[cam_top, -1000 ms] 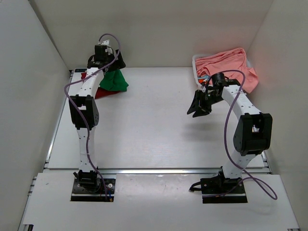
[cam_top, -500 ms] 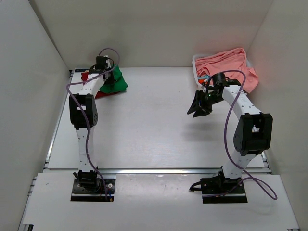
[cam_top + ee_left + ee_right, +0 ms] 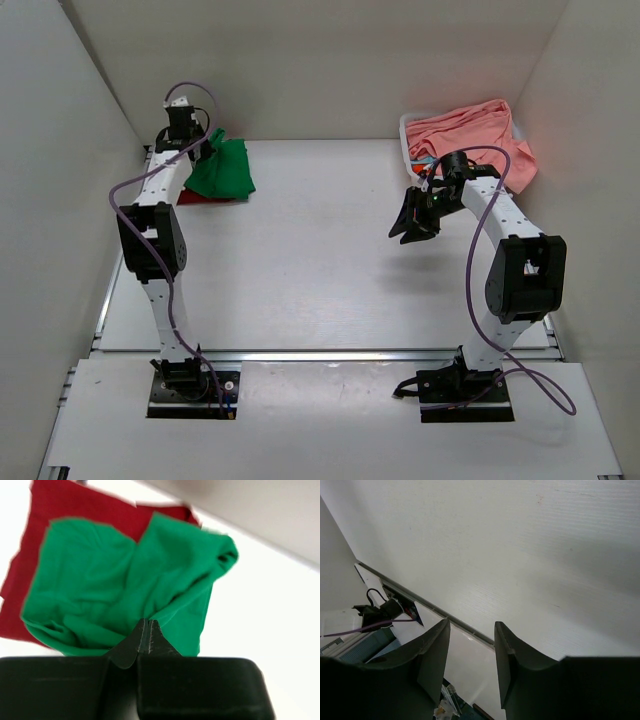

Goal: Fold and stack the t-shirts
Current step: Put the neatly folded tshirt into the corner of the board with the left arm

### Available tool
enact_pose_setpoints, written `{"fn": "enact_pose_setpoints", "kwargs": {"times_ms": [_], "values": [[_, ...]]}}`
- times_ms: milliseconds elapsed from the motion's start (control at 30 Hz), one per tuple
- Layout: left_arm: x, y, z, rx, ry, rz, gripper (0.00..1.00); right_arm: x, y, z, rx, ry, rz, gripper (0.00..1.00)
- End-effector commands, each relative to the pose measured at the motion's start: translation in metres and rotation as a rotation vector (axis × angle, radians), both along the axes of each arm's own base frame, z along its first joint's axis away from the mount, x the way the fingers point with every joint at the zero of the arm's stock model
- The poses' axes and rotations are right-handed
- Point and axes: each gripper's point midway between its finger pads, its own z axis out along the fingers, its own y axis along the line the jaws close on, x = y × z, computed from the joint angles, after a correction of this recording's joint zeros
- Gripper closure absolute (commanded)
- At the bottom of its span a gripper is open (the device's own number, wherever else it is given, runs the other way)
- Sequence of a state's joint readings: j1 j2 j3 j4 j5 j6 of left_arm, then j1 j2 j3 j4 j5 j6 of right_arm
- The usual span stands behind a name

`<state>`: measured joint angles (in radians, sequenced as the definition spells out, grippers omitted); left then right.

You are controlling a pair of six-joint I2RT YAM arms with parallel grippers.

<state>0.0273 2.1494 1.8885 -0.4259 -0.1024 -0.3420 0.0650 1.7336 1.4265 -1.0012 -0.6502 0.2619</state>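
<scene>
The white table [image 3: 320, 250] sat boxed in by plain white walls [image 3: 330, 60], both arms rising from its near edge. In the far left corner I saw the green t-shirt [image 3: 100, 580] lying crumpled on top of the dark red t-shirt [image 3: 60, 510], which was spread flat on the table and showed along the green one's near and left sides. The left gripper [image 3: 147, 625] was over that pile, and through its wrist camera I watched its fingers pressed tightly together with the near edge of the green cloth puckered up to their tips, so I read it as a pinch on that shirt.

Over on the right, the salmon-pink t-shirt [image 3: 470, 135] was heaped over a white basket [image 3: 403, 130] in the far right corner. The right gripper [image 3: 410, 225] hung above bare table, near the basket and apart from it, its fingers [image 3: 432, 655] spread with nothing between them.
</scene>
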Motion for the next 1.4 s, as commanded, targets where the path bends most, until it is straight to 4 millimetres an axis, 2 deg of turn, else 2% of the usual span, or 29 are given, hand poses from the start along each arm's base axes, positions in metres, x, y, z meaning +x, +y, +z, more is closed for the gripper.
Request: {"fn": "enact_pose_setpoints", "kwargs": {"times_ms": [0,67,267,333,367,400,500,533,567,600,700,833,867,900,1000,1033,1067,1167,1233,1267,1367], "values": [[0.008,0.005,0.073,-0.041,-0.169,0.035,1.0,0.003,0.005,0.01,0.023,-0.032,0.009,0.62],[0.008,0.013,0.075,-0.052,-0.176,0.064,1.0,0.0,0.004,0.01,0.017,-0.03,0.016,0.62],[0.004,0.047,0.051,-0.085,-0.138,0.187,1.0,-0.001,0.002,0.008,0.015,-0.021,0.009,0.61],[0.003,0.053,0.043,-0.088,-0.134,0.205,1.0,0.0,0.003,0.008,0.021,-0.025,0.011,0.62],[0.001,0.064,0.04,-0.091,-0.129,0.233,1.0,-0.002,0.004,0.008,0.02,-0.013,0.01,0.61],[0.002,0.062,0.037,-0.092,-0.128,0.229,1.0,-0.002,0.003,0.005,0.017,-0.011,0.013,0.61],[-0.001,0.085,0.025,-0.076,-0.103,0.289,1.0,-0.002,0.004,0.009,0.017,-0.024,0.021,0.62],[0.003,0.084,0.02,-0.083,-0.099,0.297,1.0,-0.002,0.005,0.006,0.014,-0.014,0.023,0.62],[0.002,0.089,0.024,-0.08,-0.103,0.31,1.0,-0.004,0.005,0.007,0.018,-0.007,0.022,0.62],[0.002,0.092,0.011,-0.084,-0.077,0.317,1.0,-0.004,0.006,0.007,0.015,-0.009,0.02,0.62],[0.006,0.103,0.005,-0.079,-0.063,0.359,1.0,-0.006,0.009,0.006,0.015,-0.003,0.032,0.62],[0.005,0.116,-0.024,-0.111,-0.004,0.424,1.0,-0.006,0.009,0.005,0.012,0.003,0.029,0.62],[0.002,0.123,-0.028,-0.118,0.012,0.445,1.0,-0.006,0.009,0.007,0.014,-0.004,0.03,0.61],[0.001,0.123,-0.039,-0.133,0.037,0.464,1.0,-0.006,0.008,0.004,0.011,0.006,0.025,0.62],[-0.006,0.131,-0.055,-0.143,0.062,0.507,1.0,-0.008,0.009,0.006,0.01,-0.004,0.03,0.62],[-0.004,0.135,-0.046,-0.147,0.027,0.534,1.0,-0.007,0.008,0.006,0.009,0.0,0.023,0.62],[-0.008,0.139,-0.052,-0.151,0.036,0.541,1.0,-0.009,0.009,0.006,0.009,0.004,0.028,0.62],[-0.003,0.153,-0.038,-0.192,-0.013,0.548,0.99,-0.01,0.01,0.008,0.012,-0.007,0.029,0.62],[-0.001,0.152,-0.023,-0.254,-0.041,0.532,0.69,-0.01,0.009,0.009,0.016,-0.013,0.02,0.62],[0.0,0.154,-0.005,-0.262,-0.075,0.527,0.03,-0.007,0.01,0.009,0.012,-0.023,0.021,0.61],[-0.004,0.135,0.038,-0.269,-0.141,0.487,0.01,-0.001,0.011,0.015,0.028,-0.054,0.009,0.62]]}}
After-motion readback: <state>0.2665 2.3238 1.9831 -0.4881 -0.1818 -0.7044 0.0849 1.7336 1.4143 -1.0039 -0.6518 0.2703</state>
